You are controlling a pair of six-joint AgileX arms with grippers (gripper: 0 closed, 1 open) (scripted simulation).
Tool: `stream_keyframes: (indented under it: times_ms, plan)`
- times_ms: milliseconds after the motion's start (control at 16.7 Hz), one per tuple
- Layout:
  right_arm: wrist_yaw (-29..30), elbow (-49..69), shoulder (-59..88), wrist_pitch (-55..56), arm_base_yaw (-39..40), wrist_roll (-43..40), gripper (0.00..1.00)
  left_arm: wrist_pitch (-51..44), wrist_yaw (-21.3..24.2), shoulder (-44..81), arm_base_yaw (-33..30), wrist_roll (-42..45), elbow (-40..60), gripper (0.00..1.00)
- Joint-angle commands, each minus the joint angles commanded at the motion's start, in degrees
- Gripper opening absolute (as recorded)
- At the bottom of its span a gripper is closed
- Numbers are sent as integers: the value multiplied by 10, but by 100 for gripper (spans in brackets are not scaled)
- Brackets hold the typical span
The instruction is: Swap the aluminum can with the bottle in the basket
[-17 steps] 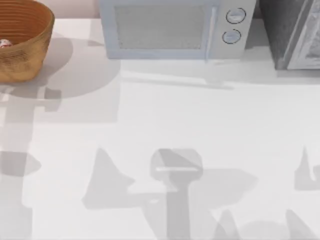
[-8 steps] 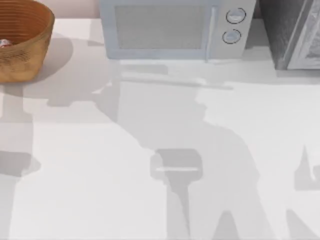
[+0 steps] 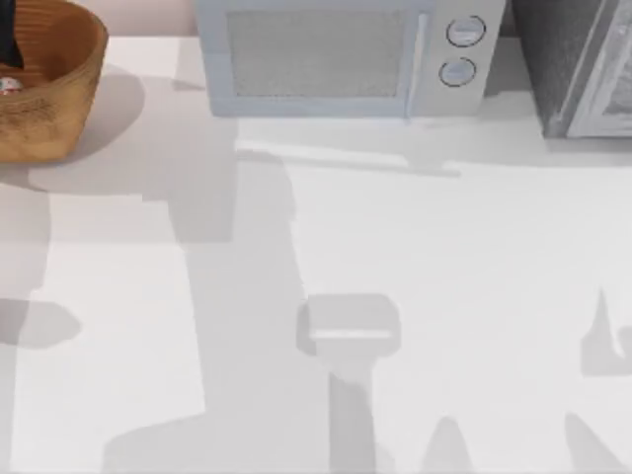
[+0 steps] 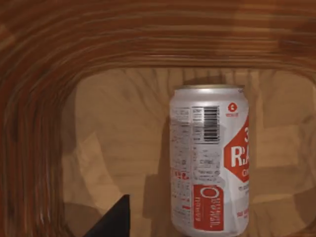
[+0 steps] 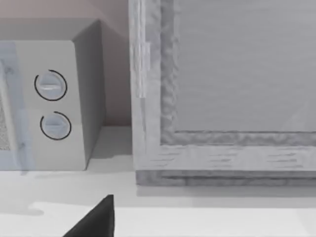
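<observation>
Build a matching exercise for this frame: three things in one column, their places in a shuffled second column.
Things:
1. white red-marked can
2. wicker basket
3. microwave

Places:
A. back of the table, centre, in the top view
B. lying on the basket's floor
C. table's back-left corner

Pairs: 1-B, 2-C, 3-A
</observation>
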Motion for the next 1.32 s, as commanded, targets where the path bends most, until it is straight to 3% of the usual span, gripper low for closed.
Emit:
stream_keyframes:
  times_ms: [540,1320]
  plan:
    - [0,0,0,0,0,0,100,-25,9,47,-4,5,68,100]
    - [0,0,0,0,0,0,100,75,5,83,-15,-14,-12,100]
